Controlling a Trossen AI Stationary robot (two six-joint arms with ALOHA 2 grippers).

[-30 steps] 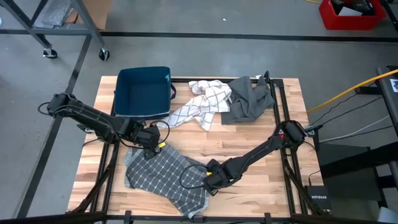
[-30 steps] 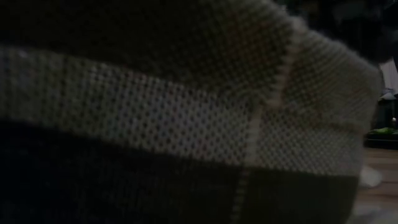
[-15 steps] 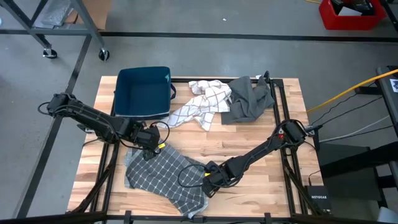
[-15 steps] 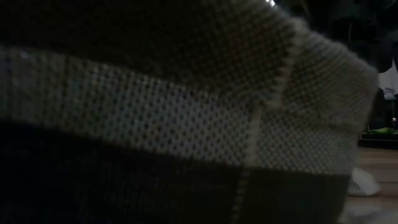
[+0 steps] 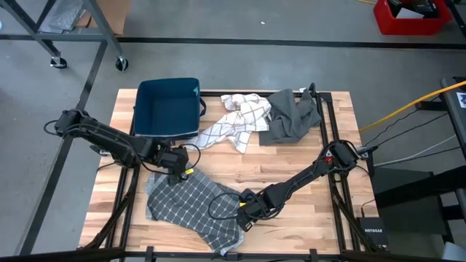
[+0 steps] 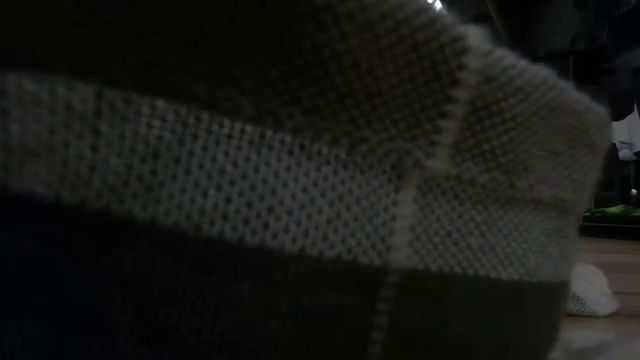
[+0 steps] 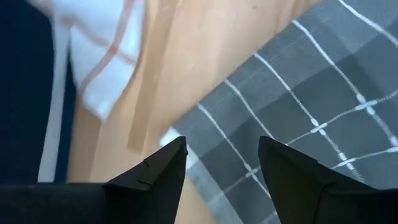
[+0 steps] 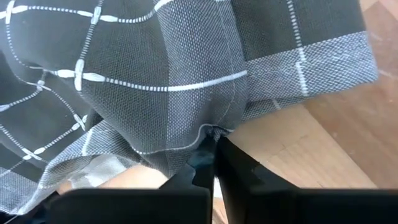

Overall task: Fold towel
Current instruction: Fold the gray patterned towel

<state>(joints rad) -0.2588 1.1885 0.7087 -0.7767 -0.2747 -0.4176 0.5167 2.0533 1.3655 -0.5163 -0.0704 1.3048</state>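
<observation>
A blue bin (image 5: 168, 108) sits far-left on the wooden table (image 5: 291, 161). The left gripper (image 5: 177, 175), fingers apart, hovers over the grey checked towel's (image 5: 193, 207) corner. The right gripper (image 5: 244, 213) pinches its hem. A white checked cloth (image 5: 237, 120) and a plain grey cloth (image 5: 291, 116) lie crumpled behind.

We count three cloths on the table (image 5: 291, 171): one grey checked towel (image 5: 191, 207) at the front, one white checked cloth (image 5: 237, 120) and one plain grey cloth (image 5: 291, 116) at the back. We count one blue bin (image 5: 169, 107). We see two arms, so two grippers: the left gripper (image 5: 177, 178) and the right gripper (image 5: 244, 216). Off the table we count one red box (image 5: 409, 18) and one yellow cable (image 5: 408, 105).
</observation>
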